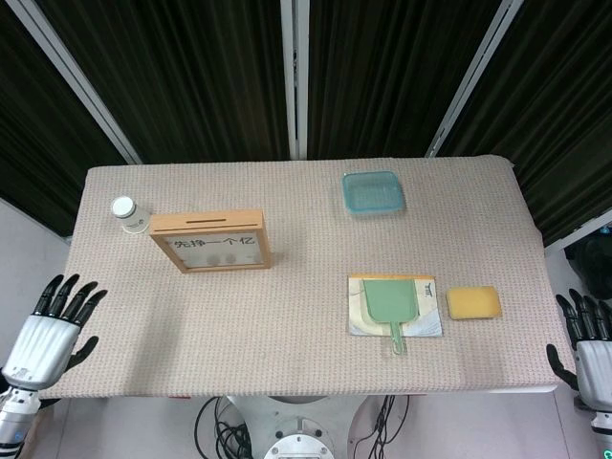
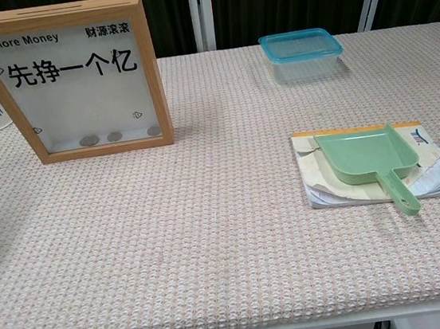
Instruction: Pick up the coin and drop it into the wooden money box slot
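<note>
Both hands, left hand (image 1: pixel 43 337) and right hand (image 1: pixel 591 349), hang empty with fingers spread (no loose coin visible), so we should check the money box (image 2: pixel 73 78) before finishing.

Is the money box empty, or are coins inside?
Not empty: the money box shows three coins lying along its bottom behind the window.
</note>
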